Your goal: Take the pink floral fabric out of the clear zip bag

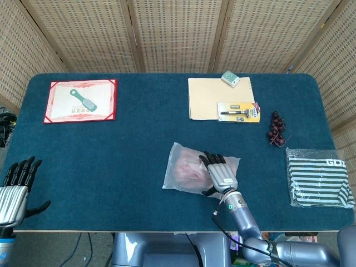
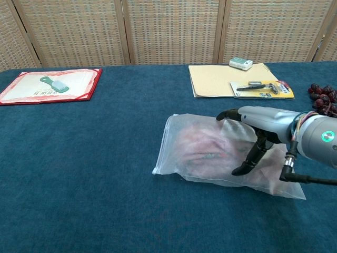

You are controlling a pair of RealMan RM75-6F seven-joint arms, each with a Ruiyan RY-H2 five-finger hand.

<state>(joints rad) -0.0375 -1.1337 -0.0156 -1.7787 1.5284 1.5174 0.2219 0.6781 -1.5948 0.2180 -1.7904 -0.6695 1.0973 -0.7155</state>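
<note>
The clear zip bag (image 1: 186, 173) (image 2: 200, 153) lies flat on the blue table near its front edge, with the pink floral fabric (image 1: 189, 169) (image 2: 202, 150) inside it. My right hand (image 1: 218, 171) (image 2: 258, 126) is open palm-down over the bag's right half, fingers side by side, thumb tip down on the plastic; nothing is gripped. My left hand (image 1: 15, 186) hovers at the table's front left corner, fingers spread and empty. It shows only in the head view.
A red-bordered certificate (image 1: 80, 100) with a green brush (image 1: 83, 100) lies far left. A tan folder (image 1: 219, 97), a packaged razor (image 1: 238, 112) and a small box (image 1: 230, 78) sit at the back right. Dark grapes (image 1: 276, 129) and a striped cloth (image 1: 318, 178) lie at the right.
</note>
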